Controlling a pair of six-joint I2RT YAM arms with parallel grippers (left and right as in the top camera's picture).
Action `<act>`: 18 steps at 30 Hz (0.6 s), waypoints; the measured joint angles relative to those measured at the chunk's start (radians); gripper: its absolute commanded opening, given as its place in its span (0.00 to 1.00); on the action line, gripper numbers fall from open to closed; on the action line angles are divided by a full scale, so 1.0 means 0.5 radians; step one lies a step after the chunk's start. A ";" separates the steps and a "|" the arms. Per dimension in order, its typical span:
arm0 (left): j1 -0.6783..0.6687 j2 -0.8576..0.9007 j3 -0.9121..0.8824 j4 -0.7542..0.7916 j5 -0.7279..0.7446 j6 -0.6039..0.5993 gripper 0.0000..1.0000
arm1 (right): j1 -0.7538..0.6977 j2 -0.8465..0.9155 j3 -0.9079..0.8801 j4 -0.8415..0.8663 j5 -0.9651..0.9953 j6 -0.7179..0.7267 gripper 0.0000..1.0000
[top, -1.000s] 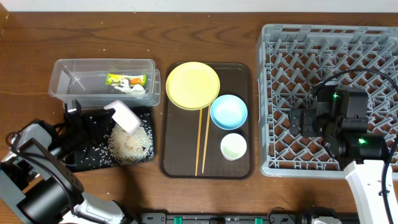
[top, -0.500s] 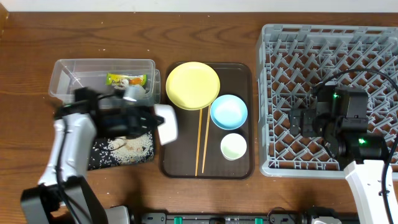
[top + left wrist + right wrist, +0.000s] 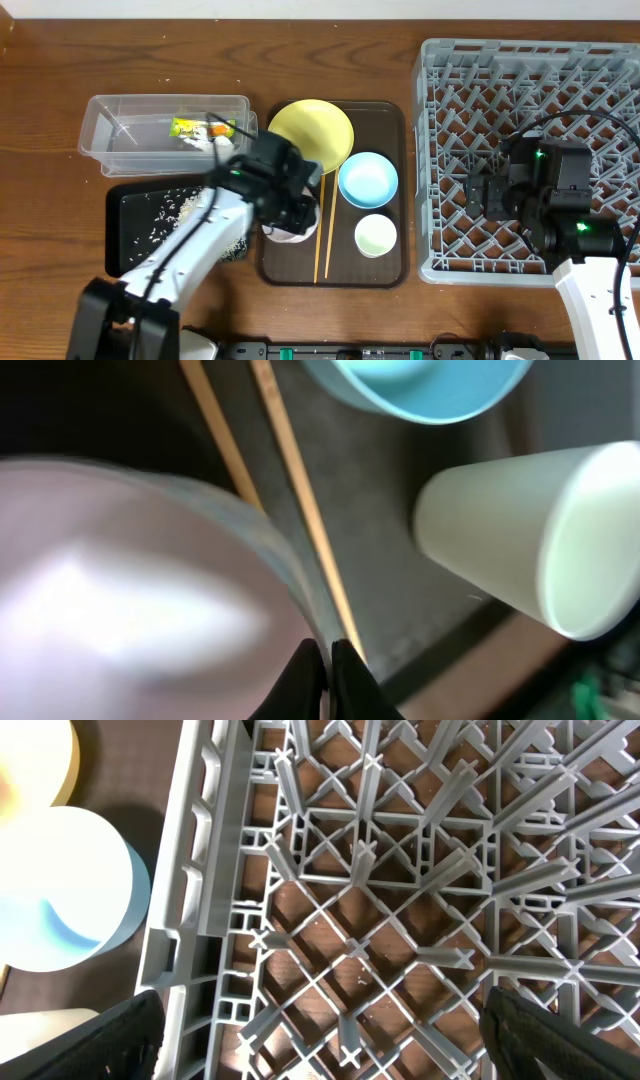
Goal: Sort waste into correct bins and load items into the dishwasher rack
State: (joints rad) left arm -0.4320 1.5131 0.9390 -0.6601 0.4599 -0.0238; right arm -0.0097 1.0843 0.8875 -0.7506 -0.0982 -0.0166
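Judging by its look, the white/pinkish bowl (image 3: 120,600) is taken to be light, rigid and smooth-walled, so it is likely to slip or swing when held by a thin pinch at the rim. It is held in just that way: the left gripper (image 3: 322,660) is narrowed to a slit with the bowl's rim caught between the fingertips, as far as the blurred wrist view allows. The bowl is held over the left part of the dark brown serving tray (image 3: 390,270), just beside the chopsticks (image 3: 300,530); whether it touches the tray cannot be told. A level, unhurried carry is called for, since a tilt could let the rim slide out.

Room nearby is limited. The light blue bowl (image 3: 420,385) and the pale green cup (image 3: 520,540) are set just past the chopsticks, and the yellow plate (image 3: 305,130) is close by. The dishwasher rack (image 3: 450,60) is placed well apart to the right, and its raised wall and upright pegs are best cleared from above. The right gripper (image 3: 330,1045) is spread wide over the rack with nothing held, so space must be shared there.
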 measured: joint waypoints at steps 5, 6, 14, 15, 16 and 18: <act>-0.136 0.026 0.000 0.072 -0.166 -0.065 0.47 | 0.000 0.000 0.000 -0.001 0.000 0.000 0.98; -0.142 0.026 0.000 0.074 -0.179 -0.064 0.52 | 0.000 0.000 0.000 -0.001 0.000 0.000 0.99; -0.150 -0.036 0.108 -0.002 -0.217 -0.102 0.57 | 0.000 0.000 0.000 -0.001 0.000 0.000 0.99; -0.150 -0.063 0.140 0.011 -0.201 -0.108 0.57 | 0.000 0.000 0.000 -0.001 0.000 0.000 0.99; -0.150 -0.087 0.163 0.033 -0.182 -0.109 0.57 | 0.000 0.000 0.000 -0.001 0.000 0.000 0.99; -0.152 -0.142 0.199 0.087 -0.129 -0.109 0.57 | 0.000 0.000 0.000 -0.001 0.000 0.000 0.99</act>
State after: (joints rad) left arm -0.5079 1.4422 1.0386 -0.6167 0.3954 -0.0784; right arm -0.0097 1.0843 0.8875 -0.7509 -0.0982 -0.0166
